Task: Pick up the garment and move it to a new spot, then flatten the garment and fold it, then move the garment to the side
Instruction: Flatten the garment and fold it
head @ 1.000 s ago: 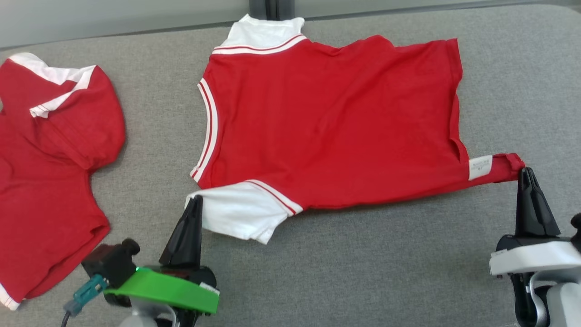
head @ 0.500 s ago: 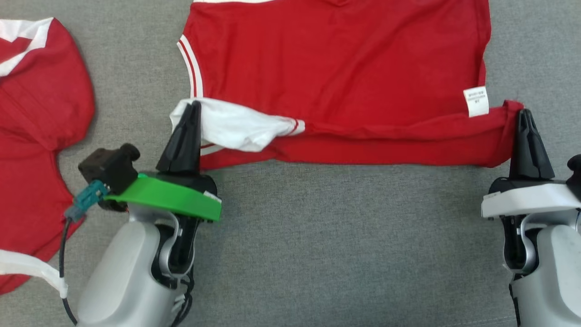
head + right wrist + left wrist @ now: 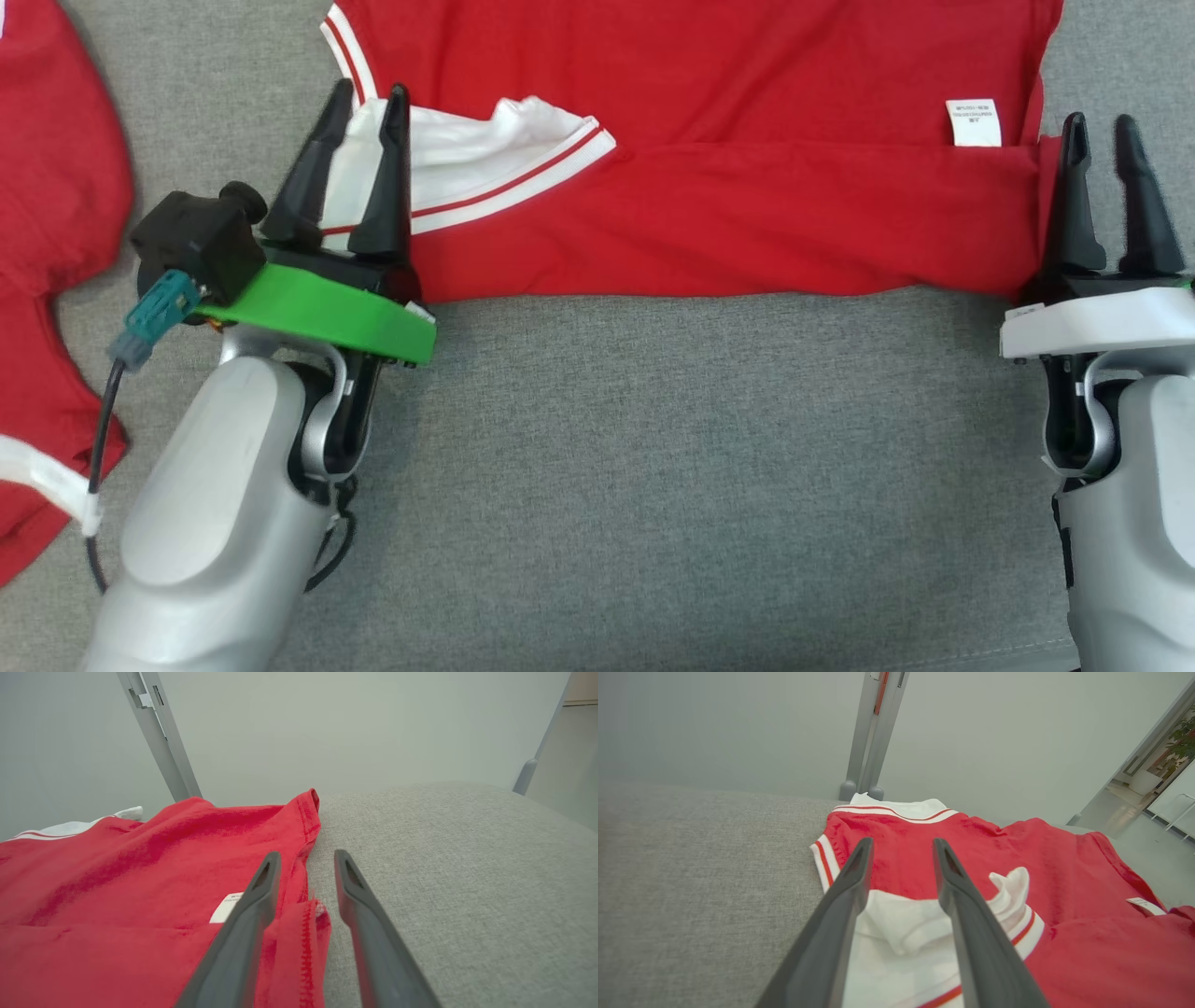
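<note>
On the grey padded surface (image 3: 653, 467), a red garment (image 3: 747, 215) lies, near edge folded over. Left gripper (image 3: 372, 89) and right gripper (image 3: 1100, 119) both stand released, fingers parted at its 2 near corners.

Garment (image 3: 709, 215): upper part cut off by the head view's top edge. Label (image 3: 973, 123): print too small to read. Second red shirt (image 3: 47, 187): cut off at the left edge.

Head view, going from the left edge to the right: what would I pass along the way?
Second red garment → left gripper, open → striped sleeve cuff → white label → right gripper, open.
</note>
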